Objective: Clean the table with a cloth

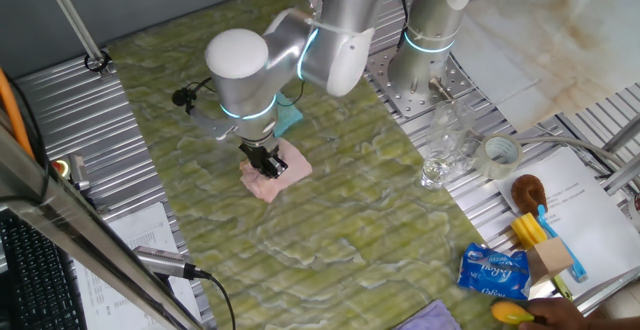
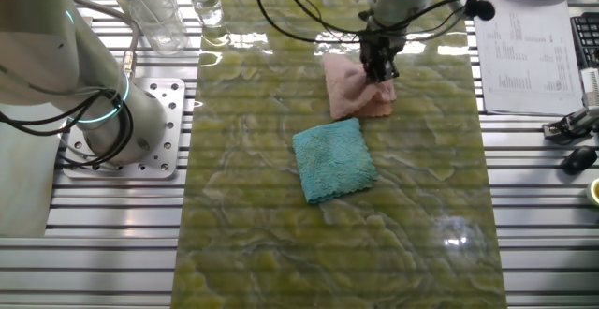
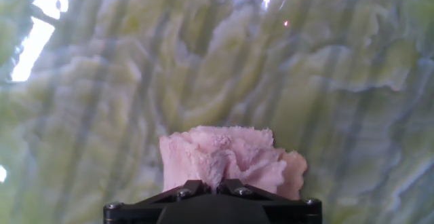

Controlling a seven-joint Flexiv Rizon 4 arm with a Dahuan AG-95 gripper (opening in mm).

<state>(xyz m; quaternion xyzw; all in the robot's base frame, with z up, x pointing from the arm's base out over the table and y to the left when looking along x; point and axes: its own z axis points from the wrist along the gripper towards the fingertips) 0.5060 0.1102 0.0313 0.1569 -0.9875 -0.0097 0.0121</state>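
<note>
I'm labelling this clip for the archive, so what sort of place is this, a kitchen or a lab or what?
Most likely a robotics lab bench: the arm's gripper presses a pink cloth onto a marbled table flanked by ribbed metal panels, with a keyboard at the edge.

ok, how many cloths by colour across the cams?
pink cloth, pinched by the tool: 1
teal cloth: 1
purple cloth, at the frame edge: 1
Total: 3

silver arm (image 1: 300,45), seemingly cyan-ringed joints
</note>
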